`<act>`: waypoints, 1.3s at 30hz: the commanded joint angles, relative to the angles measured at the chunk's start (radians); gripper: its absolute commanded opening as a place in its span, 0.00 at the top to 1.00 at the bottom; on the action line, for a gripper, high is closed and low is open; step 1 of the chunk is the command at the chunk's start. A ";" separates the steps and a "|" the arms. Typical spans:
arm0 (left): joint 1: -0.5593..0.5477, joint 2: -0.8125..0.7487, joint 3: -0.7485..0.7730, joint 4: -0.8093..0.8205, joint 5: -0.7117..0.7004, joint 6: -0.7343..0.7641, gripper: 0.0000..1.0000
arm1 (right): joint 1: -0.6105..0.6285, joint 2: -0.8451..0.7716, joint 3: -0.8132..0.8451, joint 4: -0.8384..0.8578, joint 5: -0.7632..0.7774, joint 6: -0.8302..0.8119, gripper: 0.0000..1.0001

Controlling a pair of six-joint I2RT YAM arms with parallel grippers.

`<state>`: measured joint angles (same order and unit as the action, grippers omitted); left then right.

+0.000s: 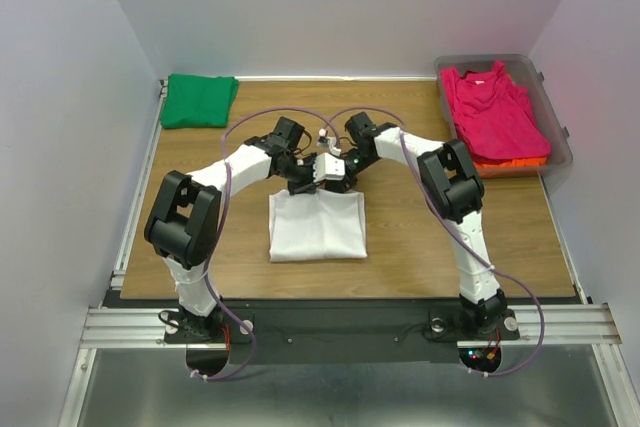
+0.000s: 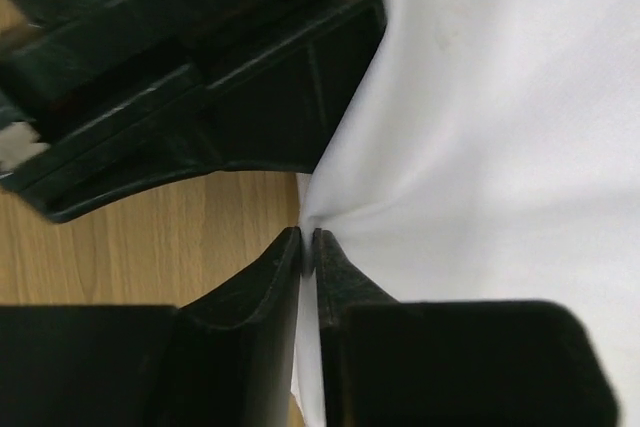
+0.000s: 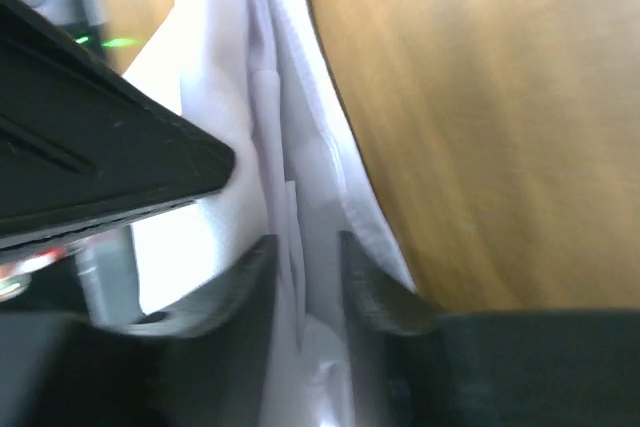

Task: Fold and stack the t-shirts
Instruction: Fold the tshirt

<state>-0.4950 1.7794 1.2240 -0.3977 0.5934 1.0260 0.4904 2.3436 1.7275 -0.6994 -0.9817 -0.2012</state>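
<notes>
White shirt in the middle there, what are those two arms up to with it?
The two arms are folding the white t-shirt on the wooden table. The left gripper pinches its far edge, and the right gripper is partly open around the cloth close by, while the rest lies flat as a partly folded rectangle. A green t-shirt sits already folded at the far left corner. A magenta-pink t-shirt and an orange t-shirt under it wait in the clear tub at the far right.

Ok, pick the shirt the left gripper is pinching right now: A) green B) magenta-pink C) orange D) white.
D: the left gripper is shut on the far edge of the white t-shirt and the right gripper is partly open around it, while the green t-shirt lies folded at the far-left corner, untouched.
</notes>
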 commanded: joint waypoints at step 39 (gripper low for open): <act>0.372 0.147 0.034 0.197 0.152 -0.752 0.71 | -0.153 -0.173 -0.014 0.156 0.402 0.183 0.64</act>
<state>-0.1276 1.9614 1.1942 -0.1318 0.8135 0.1837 0.3523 2.2013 1.6432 -0.5831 -0.7006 -0.0044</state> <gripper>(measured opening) 0.283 0.350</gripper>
